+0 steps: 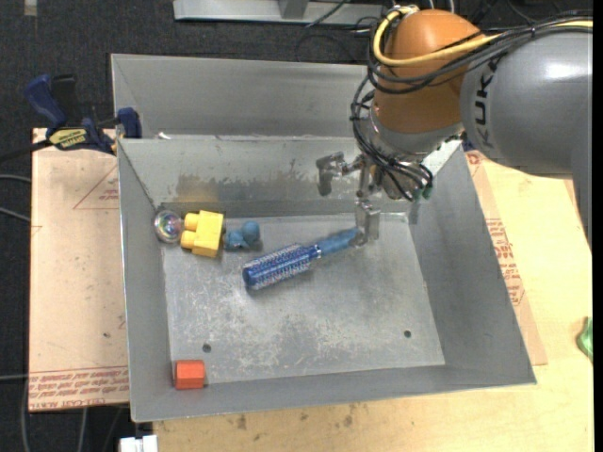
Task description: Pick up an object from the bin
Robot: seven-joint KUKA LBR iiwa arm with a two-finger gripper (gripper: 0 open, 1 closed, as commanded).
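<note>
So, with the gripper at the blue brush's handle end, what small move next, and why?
Probably lower a little. The gripper is at the right, handle end of the blue brush, which lies flat on the bin floor, well apart from the yellow block, so nothing crowds that end.

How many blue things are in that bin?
2. A blue brush lies mid-bin, its handle end by the gripper; a small blue lump sits beside the yellow block at the back left. The arm may hide more.
</note>
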